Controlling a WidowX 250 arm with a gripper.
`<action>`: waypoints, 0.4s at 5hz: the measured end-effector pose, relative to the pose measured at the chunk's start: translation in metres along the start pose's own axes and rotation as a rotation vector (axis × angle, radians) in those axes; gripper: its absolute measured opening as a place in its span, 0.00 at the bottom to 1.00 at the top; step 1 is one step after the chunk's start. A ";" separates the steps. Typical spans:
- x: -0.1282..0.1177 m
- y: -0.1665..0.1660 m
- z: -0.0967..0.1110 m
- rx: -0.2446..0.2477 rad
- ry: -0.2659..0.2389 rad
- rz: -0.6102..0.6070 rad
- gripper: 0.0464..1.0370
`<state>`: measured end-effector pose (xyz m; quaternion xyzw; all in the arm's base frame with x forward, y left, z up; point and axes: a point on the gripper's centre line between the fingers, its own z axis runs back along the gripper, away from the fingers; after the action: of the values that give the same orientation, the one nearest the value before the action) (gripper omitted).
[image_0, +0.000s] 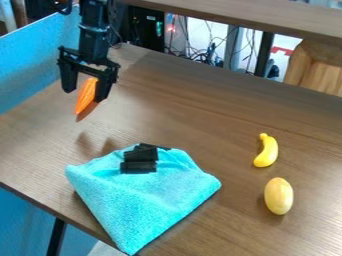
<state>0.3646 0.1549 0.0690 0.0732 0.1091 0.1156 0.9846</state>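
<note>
The claw (87, 85) hangs over the far left part of the brown table (180, 105). It is closed on an orange thing (86, 95), with one black finger on each side. The orange thing is long and has a thin end. It tilts, with its thin end down and a bit to the left, and its low side looks darker. Two soft dark shadows fall on the wood below the claw. Nearer to us is a blue cloth (143, 200), lying a bit crumpled, and one corner of it pokes out over the near edge of the table. Some black bits (139, 161) sit on the far part of the cloth, bunched up close. I can't tell what they are. Well to the right of the cloth is a small yellow banana (268, 152). It lies bent, with its stem end away from us. Just nearer to us is a fat yellow egg shape (278, 196). It is near the banana, but they do not touch. A blue wall (33, 60) stands along the left side. Behind the table there are lots of thin wires (200, 55) in a tangle.
</note>
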 end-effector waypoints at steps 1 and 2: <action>0.015 0.005 -0.008 0.028 0.010 -0.011 0.97; 0.025 0.007 -0.018 0.051 0.018 -0.012 0.97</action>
<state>0.3828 0.1703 0.0480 0.0965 0.1213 0.1075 0.9821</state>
